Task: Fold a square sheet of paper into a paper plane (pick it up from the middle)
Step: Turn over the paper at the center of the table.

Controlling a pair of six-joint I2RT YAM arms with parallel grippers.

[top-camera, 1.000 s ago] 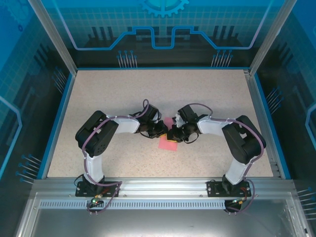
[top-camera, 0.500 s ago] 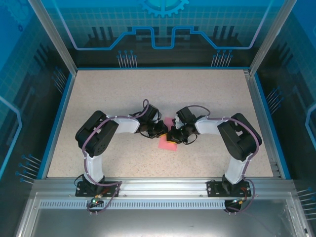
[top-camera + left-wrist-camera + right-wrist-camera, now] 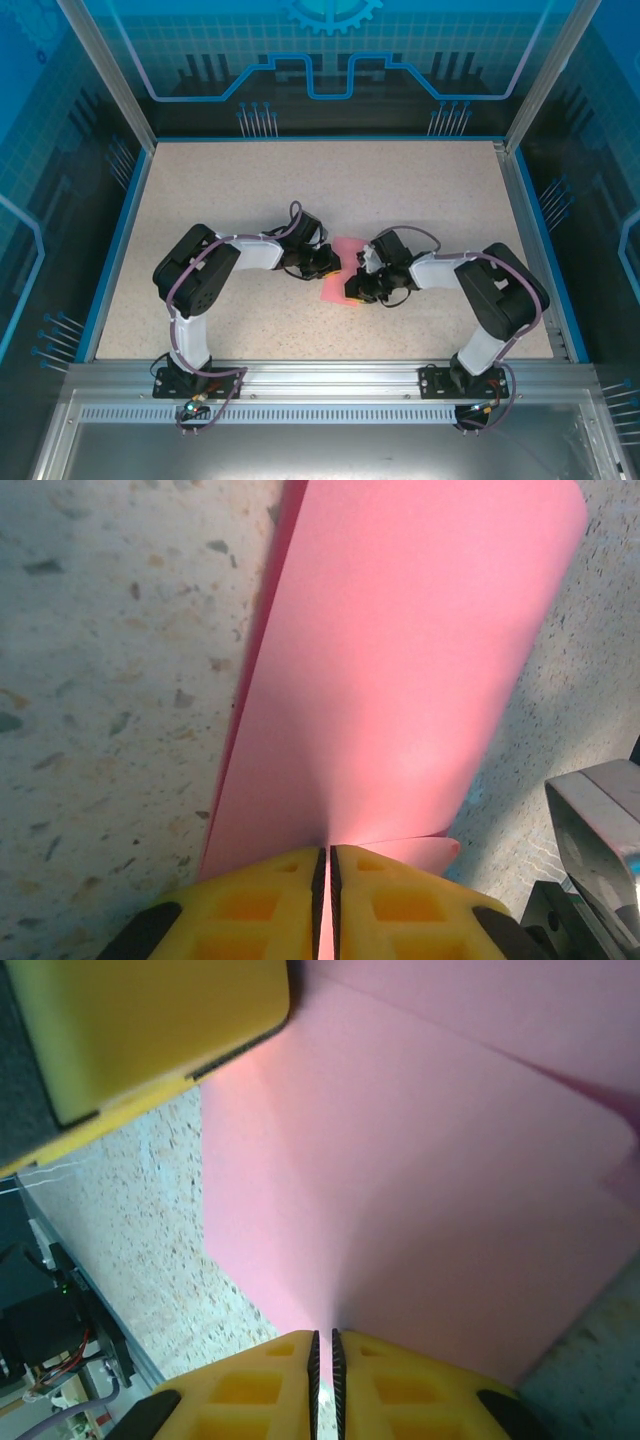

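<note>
L arm (image 3: pixel 200 272) & R arm (image 3: pixel 497 288) bent inward, wrists nearly meeting, both jaws clamped closed.

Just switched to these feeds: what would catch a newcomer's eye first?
The pink sheet of paper stands out, bright against the speckled table near its middle. The left gripper and right gripper meet at it from opposite sides, each shut and pressing on top of it.

Square sheet of paper (image 3: pixel 400 680) — smooth, matte pink; the table (image 3: pixel 100 680) under it grainy, speckled stone-look; its near-edge rail (image 3: pixel 320 375) brushed metal.
</note>
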